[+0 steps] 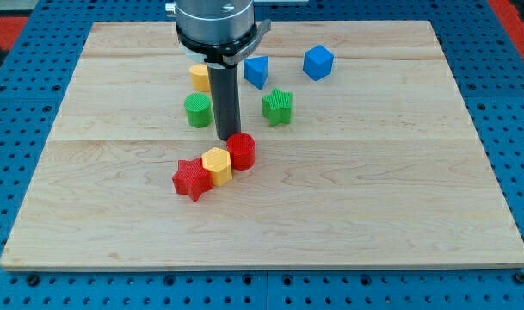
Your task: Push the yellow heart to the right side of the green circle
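Note:
The yellow heart (198,77) lies near the view's top, partly hidden behind my rod. The green circle (198,110) sits just below it in the view. My tip (227,139) rests on the board to the lower right of the green circle, close to it, and right above the red circle (241,151). The tip is below and right of the yellow heart and does not touch it.
A yellow hexagon (216,165) and a red star (191,179) lie in a row with the red circle. A green star (278,106) sits right of the rod. A blue block (256,71) and a blue cube (318,62) lie at the upper right.

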Robot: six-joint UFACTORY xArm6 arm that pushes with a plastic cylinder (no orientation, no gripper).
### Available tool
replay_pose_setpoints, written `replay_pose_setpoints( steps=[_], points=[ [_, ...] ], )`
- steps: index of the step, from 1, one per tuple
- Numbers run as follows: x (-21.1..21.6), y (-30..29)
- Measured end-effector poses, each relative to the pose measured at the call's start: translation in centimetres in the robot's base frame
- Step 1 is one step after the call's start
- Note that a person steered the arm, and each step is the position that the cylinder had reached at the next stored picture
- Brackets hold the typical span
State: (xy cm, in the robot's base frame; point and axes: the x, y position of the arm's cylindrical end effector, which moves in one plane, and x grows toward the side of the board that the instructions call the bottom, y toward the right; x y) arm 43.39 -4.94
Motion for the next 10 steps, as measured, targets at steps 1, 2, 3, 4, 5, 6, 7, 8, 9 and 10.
replay_pose_setpoints(
  steps=[1, 2, 3, 4, 5, 6, 7, 8, 9, 10],
  points=[
    [0.0, -4.2],
    [0.0, -6.9],
    [0.0, -10.6],
    [-2.2, -15.0],
    [-7.5, -15.5],
    [-11.8, -13.9],
    [-15.2, -10.7],
    [-15.5, -7.8],
    [-14.8, -5.3],
    [-13.1, -4.2]
  ],
)
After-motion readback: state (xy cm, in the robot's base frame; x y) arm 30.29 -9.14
